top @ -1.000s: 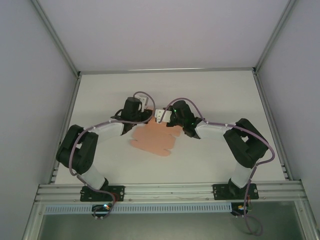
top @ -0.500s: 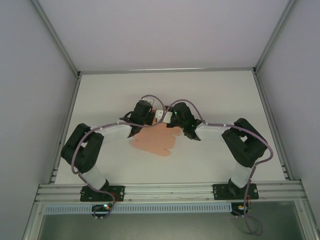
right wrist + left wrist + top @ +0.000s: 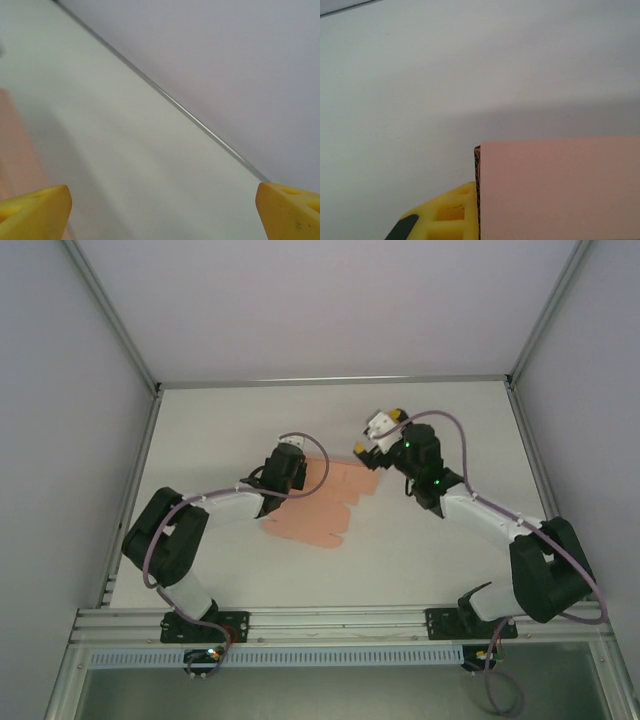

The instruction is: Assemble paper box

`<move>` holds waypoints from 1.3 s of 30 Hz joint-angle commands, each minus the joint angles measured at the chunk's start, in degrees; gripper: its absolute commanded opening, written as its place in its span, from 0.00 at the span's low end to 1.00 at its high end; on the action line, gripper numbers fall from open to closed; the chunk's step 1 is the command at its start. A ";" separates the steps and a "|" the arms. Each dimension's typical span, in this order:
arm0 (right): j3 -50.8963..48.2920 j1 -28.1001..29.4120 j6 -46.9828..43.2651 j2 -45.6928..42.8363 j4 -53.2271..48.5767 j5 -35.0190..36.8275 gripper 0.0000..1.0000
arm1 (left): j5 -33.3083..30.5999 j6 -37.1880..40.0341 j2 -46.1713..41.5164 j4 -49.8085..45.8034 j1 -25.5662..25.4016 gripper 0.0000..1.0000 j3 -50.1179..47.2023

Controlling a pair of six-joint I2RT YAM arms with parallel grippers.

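The left hand [image 3: 301, 473] pinches the far-left edge of the paper box [image 3: 322, 508], a flat salmon sheet lying mid-surface [image 3: 215, 420]. The right hand [image 3: 378, 430] gapes wide near its far-right corner. Pale walls [image 3: 330, 300] enclose the white surface.

I see the paper box [image 3: 560, 190], flat pink card, covering the lower right. My left claw [image 3: 481, 210] is clamped on it, the card's dark ribbed left edge against one yellow finger [image 3: 445, 217]. Pale bench [image 3: 420, 90] lies beyond.
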 commanded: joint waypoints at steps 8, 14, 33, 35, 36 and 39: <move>8.45 -2.10 5.28 9.68 -17.96 -2.38 0.92 | -0.48 -1.22 -2.78 0.18 -0.38 0.00 -1.87; 6.73 0.23 4.87 9.49 -18.12 -5.70 0.91 | -0.07 -3.52 -1.60 -2.09 -0.32 0.00 -0.06; 10.96 2.97 2.36 13.61 -20.66 -5.17 0.91 | 7.95 -6.69 -4.55 0.09 0.91 0.00 -1.68; 9.63 3.05 4.68 12.70 -17.65 -9.18 0.91 | 9.66 -8.40 -5.05 1.48 1.20 0.00 -2.07; 8.59 3.01 6.32 12.06 -15.17 -10.51 0.92 | 10.26 -9.37 -5.26 1.81 1.36 0.00 -2.15; 4.88 2.83 12.73 10.02 -4.13 -14.76 0.94 | 12.91 -11.64 -6.06 3.32 1.88 0.00 -2.34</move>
